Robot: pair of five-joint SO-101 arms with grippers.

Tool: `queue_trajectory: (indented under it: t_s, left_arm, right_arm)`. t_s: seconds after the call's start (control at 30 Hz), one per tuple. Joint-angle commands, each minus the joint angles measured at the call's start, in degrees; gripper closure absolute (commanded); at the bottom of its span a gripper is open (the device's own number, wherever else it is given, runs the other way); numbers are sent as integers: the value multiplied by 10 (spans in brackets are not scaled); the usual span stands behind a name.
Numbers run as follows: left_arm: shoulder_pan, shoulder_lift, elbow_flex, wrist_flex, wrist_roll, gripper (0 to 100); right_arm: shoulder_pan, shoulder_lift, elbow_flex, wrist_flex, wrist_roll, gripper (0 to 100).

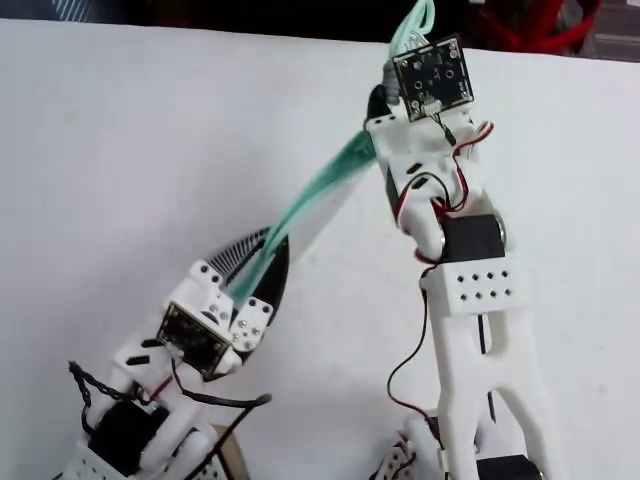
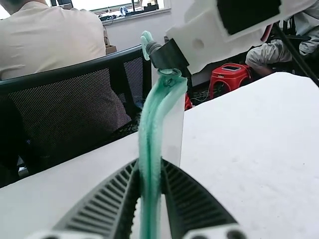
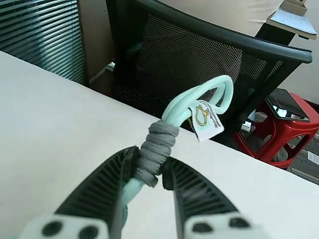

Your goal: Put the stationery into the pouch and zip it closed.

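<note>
1. L arm [image 1: 150, 400]: near-left of table, angled toward far right, wrist low.
2. L gripper [image 1: 262, 262]: jaws pinched tight on near end of pouch [image 1: 320, 195], w/ black ribbed fingers [image 2: 194, 199] either side.
3. R arm [image 1: 480, 330]: comes from near right, stretched toward far edge.
4. R gripper [image 3: 148, 157]: at far edge, held off the table, jaws clamped on grey cord [image 3: 155, 149] at pouch's far end.

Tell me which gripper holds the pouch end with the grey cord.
The right gripper: it is shut on the grey cord beside the tagged loop, while the left gripper pinches the green edge of the pouch.
</note>
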Motion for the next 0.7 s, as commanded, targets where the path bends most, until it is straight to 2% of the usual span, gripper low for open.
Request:
queue_trajectory:
  t_s: [0.0, 0.13, 0.33, 0.67]
  left_arm:
    - [-29, 4, 8, 18, -1, 978]
    - [-29, 4, 8, 17, -1, 978]
    - [-29, 4, 11, 17, -1, 978]
    - [-29, 4, 54, -40, -3, 978]
  right_arm:
    - [132, 9, 1, -22, 9, 981]
    - [131, 3, 1, 2, 7, 960]
    - [72, -45, -10, 124, 11, 704]
    - [54, -176, -8, 251, 11, 733]
